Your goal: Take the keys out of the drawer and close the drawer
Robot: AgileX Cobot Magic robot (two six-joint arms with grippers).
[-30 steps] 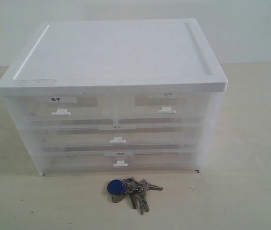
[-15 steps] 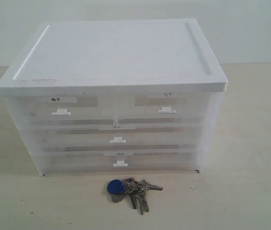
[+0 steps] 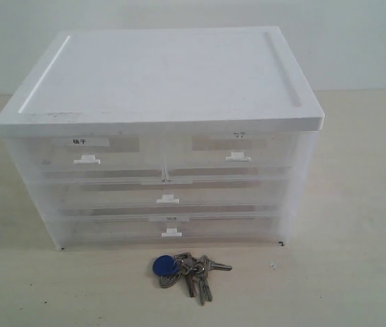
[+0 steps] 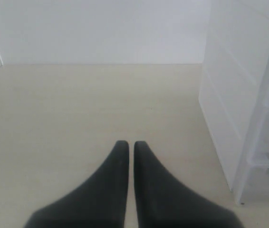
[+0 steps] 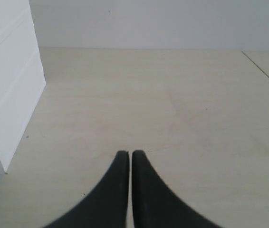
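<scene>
Pale wooden table (image 3: 357, 204) fills the exterior view. On it, mid-frame, I see a translucent plastic drawer cabinet (image 3: 303, 184) with a flat white lid (image 3: 166, 68).

Cabinet front, going down:
- Two full-width drawers, middle drawer (image 3: 111, 196) and bottom drawer (image 3: 104, 228), each with a small white tab at centre. Both sit flush.
- Top row is split in two. The left half-drawer (image 3: 56, 158) carries a label in clear black characters. The drawer (image 3: 275, 155) on the right half has a faint label and a white tab handle (image 3: 237, 157). It is pushed in, with its front level with its neighbour.

Left gripper (image 4: 126, 144): dark fingers pressed together with only a thin seam between them and nothing pinched. It hangs over bare table, with the cabinet's side off to one edge of the left wrist view.

Right gripper (image 5: 125, 153): same story, fingers pressed together and empty, over bare table, with the cabinet's other side at the edge of the right wrist view.

Neither arm shows in the exterior view.

The keys (image 3: 196, 272) lie on the table just in front of the cabinet's bottom drawer, near the centre and apart from it. The grey blades are fanned out, and a round blue fob (image 3: 162, 265) sits on the left side of the bunch.
</scene>
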